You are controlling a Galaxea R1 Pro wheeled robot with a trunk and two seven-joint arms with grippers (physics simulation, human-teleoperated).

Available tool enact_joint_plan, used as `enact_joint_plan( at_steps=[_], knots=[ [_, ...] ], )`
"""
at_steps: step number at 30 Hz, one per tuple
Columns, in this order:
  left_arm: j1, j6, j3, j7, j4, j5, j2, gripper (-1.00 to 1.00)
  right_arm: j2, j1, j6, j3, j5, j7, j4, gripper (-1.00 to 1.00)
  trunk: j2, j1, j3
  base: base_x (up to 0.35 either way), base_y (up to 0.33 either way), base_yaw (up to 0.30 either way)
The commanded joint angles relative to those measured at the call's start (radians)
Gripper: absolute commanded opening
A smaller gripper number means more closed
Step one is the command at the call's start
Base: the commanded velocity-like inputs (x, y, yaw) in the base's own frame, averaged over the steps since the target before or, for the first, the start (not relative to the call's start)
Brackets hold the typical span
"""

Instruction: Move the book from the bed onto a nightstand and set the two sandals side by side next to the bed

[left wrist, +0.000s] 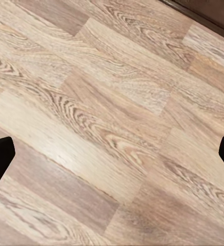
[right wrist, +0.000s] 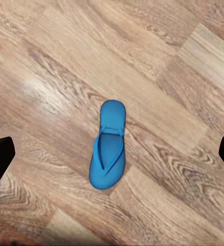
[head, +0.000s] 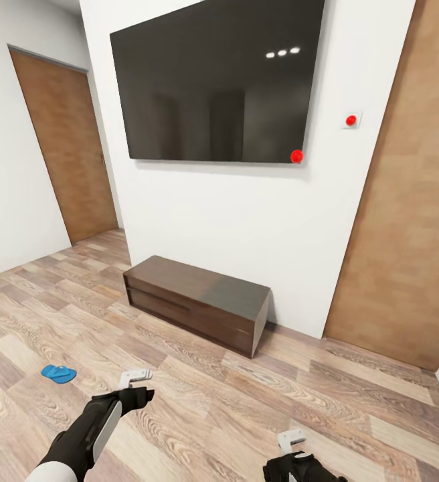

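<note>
I'm facing a white wall with a big dark TV (head: pixel 216 80) and a low dark wooden bench (head: pixel 199 302) under it. One blue sandal (head: pixel 58 373) lies on the plank floor (head: pixel 353 415), left of my left gripper (head: pixel 135 377). Right wrist cam has a blue sandal (right wrist: pixel 108 145) flat on the planks, between the spread fingers (not touching). Right gripper (head: pixel 291 442) empty and apart; left fingers apart too, over bare floor.

Ahead of our left gripper (head: pixel 135 377) sits the bench (head: pixel 199 301) on the floor (head: pixel 199 408), against the wall below a screen (head: pixel 216 80). One sandal (head: pixel 58 373) lies left of that gripper; another sandal (right wrist: pixel 107 145) lies under our right gripper (head: pixel 291 440).
</note>
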Motion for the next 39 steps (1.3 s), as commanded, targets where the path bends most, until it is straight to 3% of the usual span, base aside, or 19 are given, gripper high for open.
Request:
enact_joint_plan(
  at_steps=[1,12,39],
  knots=[
    [0.001,0.006,0.001,-0.001,-0.006,0.008,0.0,1.0,0.0,-0.011,0.024,0.005,0.006,-0.003,-0.002,1.0,-0.008,0.004,-0.004,0.0,0.0,0.0],
    [0.007,0.01,0.001,-0.001,-0.035,0.008,-0.001,1.0,0.002,-0.05,0.115,0.002,0.002,-0.009,-0.002,1.0,-0.085,0.046,-0.039,0.0,0.0,0.0],
    [0.01,0.012,0.001,-0.001,-0.043,0.009,-0.002,1.0,0.002,-0.059,0.129,0.002,0.001,-0.006,-0.004,1.0,-0.274,0.15,-0.123,0.0,0.0,0.0]
  ],
)
